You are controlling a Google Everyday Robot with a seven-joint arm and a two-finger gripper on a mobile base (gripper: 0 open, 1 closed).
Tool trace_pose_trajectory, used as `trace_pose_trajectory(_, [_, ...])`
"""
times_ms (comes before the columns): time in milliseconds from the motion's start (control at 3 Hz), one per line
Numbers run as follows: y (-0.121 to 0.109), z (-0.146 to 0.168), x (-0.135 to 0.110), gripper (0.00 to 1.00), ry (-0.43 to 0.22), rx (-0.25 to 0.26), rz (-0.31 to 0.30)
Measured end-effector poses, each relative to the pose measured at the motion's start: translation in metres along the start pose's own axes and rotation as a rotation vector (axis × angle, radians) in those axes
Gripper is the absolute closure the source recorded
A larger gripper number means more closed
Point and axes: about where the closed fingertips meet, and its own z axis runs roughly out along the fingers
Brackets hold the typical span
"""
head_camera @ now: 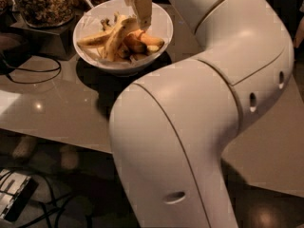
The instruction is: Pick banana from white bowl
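— Gripper (pixel 143 24) hangs low inside the white bowl (pixel 94 14), near the far left corner of the desk (pixel 57 103); you can't tell whether it's apart or together.
— And the banana (pixel 115 37)?
— Lying in the bowl just beside it, not yet lifted. Your grasp and lift remain.

Glossy, smooth-walled white bowl (pixel 124 68) on a polished tabletop (pixel 52 106) that mirrors light; the banana (pixel 114 38) has a matt, brown-flecked skin. The gripper (pixel 143 18), of pale matt plastic, hangs over the bowl's middle. The arm (pixel 190 127) wears a smooth, satin white shell.
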Motion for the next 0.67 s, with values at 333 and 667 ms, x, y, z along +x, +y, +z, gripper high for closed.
trace_pose_trajectory(333, [-0.0051,0.0029,-0.0028,0.37,0.008,-0.004,-0.005])
trace_pose_trajectory(667, [-0.0080,0.0100,-0.0003,0.37,0.024,-0.016,-0.007])
